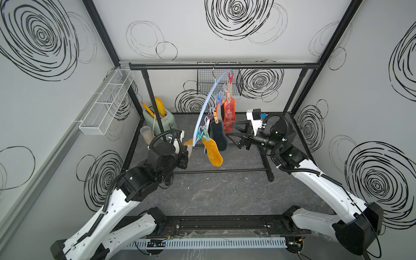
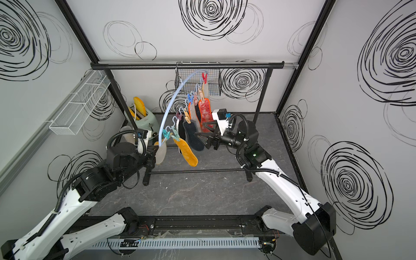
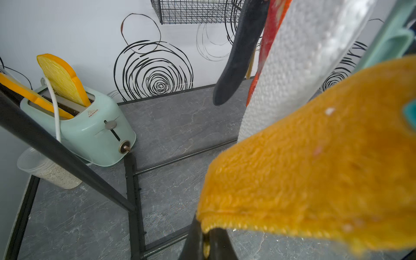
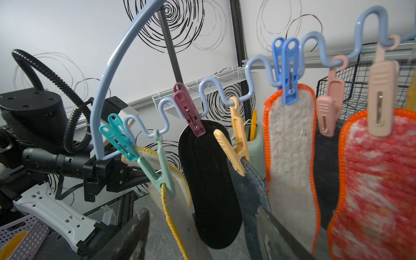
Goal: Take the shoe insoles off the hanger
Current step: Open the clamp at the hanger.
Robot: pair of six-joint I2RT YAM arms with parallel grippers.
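Overhead stereo pair, wrist cameras near hanger (image 4: 96, 139)

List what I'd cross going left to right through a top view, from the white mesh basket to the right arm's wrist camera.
In a top view: white mesh basket → mint toaster → yellow-edged insole → fuzzy orange insole → red-mottled insole → right arm's wrist camera.
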